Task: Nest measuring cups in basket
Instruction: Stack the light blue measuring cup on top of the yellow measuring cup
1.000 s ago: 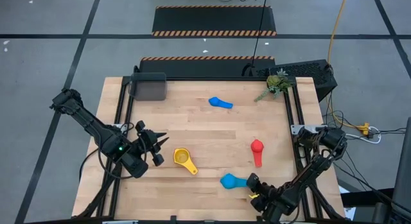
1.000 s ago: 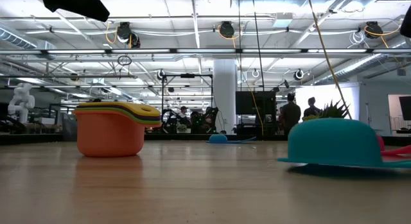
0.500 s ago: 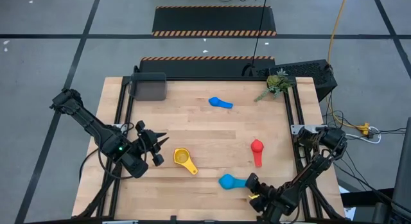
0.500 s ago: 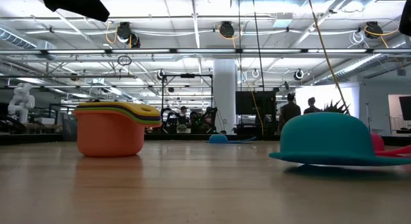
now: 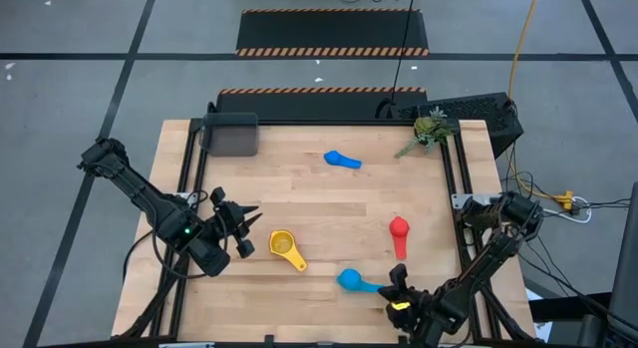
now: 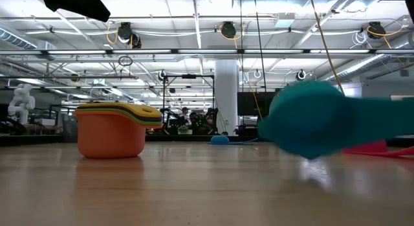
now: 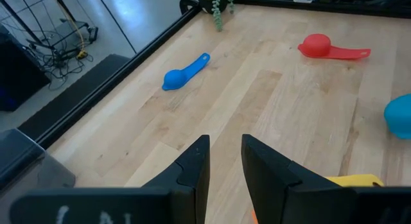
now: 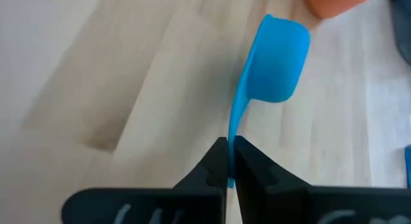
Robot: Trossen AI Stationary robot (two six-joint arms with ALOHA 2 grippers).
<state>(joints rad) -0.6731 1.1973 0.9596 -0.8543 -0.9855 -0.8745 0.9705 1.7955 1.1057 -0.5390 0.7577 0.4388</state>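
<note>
My right gripper (image 5: 391, 285) is near the table's near edge, shut on a light blue measuring cup (image 5: 349, 279), which shows large and blurred in the low view (image 6: 314, 119). My left gripper (image 5: 249, 220) hangs open and holds nothing, just left of a nested stack with a yellow cup on top and an orange one outermost (image 5: 286, 248) (image 6: 116, 130), standing on its base. A blue cup (image 5: 342, 160) and a red cup (image 5: 399, 232) lie on the table. The dark grey basket (image 5: 231, 135) sits at the far left corner. My right gripper pinches the light blue cup's flat handle (image 8: 231, 144) between its two fingers, near the handle's free end. The fingers come at a slant from the table's right and lie along the handle. The cup is lifted off the table, turned on its edge, with its bowl (image 8: 276, 57) pointing away from the gripper.
A green plant sprig (image 5: 427, 129) lies at the far right corner. Black rails (image 5: 454, 178) run along the table's left and right sides. Bare wood (image 5: 319, 208) lies between the stack, the red cup and the blue cup. People stand far off in the room (image 6: 292, 116).
My right gripper has drawn the light blue cup a little toward the table's left and raised it. The cup lay bowl-down on the table; now it is lifted clear and tipped onto its edge. My left arm has kept still.
</note>
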